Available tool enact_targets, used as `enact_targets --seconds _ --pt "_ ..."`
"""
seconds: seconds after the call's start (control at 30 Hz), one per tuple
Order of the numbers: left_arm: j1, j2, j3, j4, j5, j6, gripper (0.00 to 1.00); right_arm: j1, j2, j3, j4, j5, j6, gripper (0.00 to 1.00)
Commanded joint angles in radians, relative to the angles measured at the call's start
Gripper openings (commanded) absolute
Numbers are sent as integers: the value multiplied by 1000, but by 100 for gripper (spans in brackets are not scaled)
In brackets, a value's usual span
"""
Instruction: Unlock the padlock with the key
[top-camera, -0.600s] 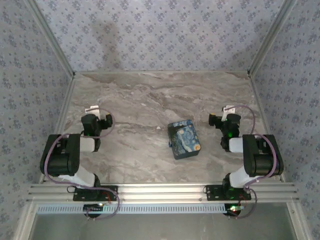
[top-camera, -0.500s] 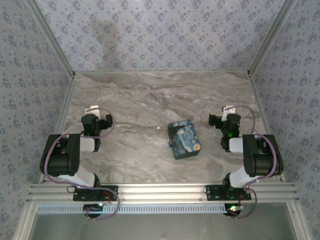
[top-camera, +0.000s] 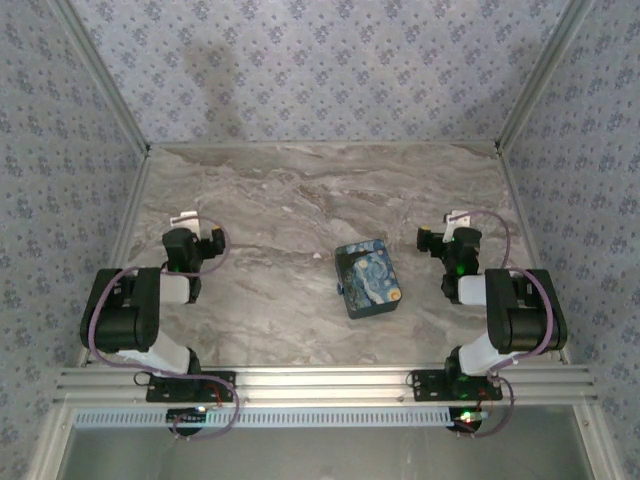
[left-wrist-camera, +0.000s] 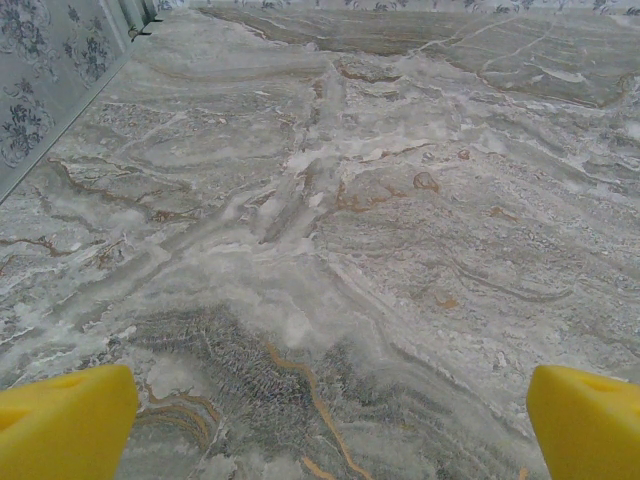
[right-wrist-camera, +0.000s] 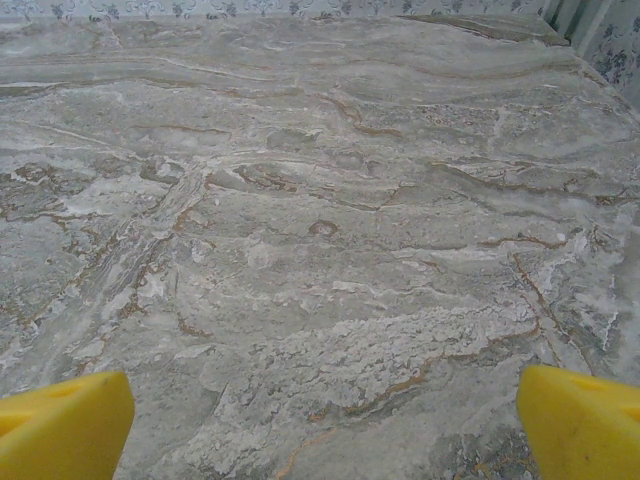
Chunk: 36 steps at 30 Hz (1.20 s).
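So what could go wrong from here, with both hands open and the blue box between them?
The blue box sits loose on the smooth table, so one hand's push may slide it. The left hand and right hand face bare marble, and padlock and key are too small to tell from above, so a reach may miss.

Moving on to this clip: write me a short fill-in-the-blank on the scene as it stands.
Of the two tools, the blue patterned box lies nearer the ____ one. The left tool is ____, not shut. The right tool grips ____.
Missing: right; open; nothing.
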Motion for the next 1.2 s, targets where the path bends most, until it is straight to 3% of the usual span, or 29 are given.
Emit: enact_targets --seconds 0.0,0.2,0.27,0.4,0.67,0.77,0.87,1.0,1.07,1.17 --pt "2 -8 26 -5 12 13 100 -9 -2 22 -18 -13 -10 100" --pt "2 -9 24 -3 12 14 100 -10 -13 23 -14 -3 -4 100" --pt "0 -39 36 -40 -2 11 100 -9 -76 57 -125 0 -4 100" --pt "-7 -148 134 -305 -67 -10 100 -11 -197 151 -387 0 20 100" --pt "-12 -357 256 -599 -68 -96 100 -10 -398 170 -506 -81 145 100" --pt "0 -442 325 -788 -22 -262 100 -12 -482 204 -604 -92 234 100" --pt "7 -489 375 -916 83 -331 100 -10 -546 245 -713 -139 285 100" --pt "1 -540 392 -1024 225 -378 100 -22 -606 349 -1119 -15 647 100" --pt "-16 -582 366 -1027 274 -402 100 -65 -618 327 -1109 -160 646 100" --pt "-60 -638 348 -1062 296 -444 97 -91 -645 298 -1117 -262 673 100"
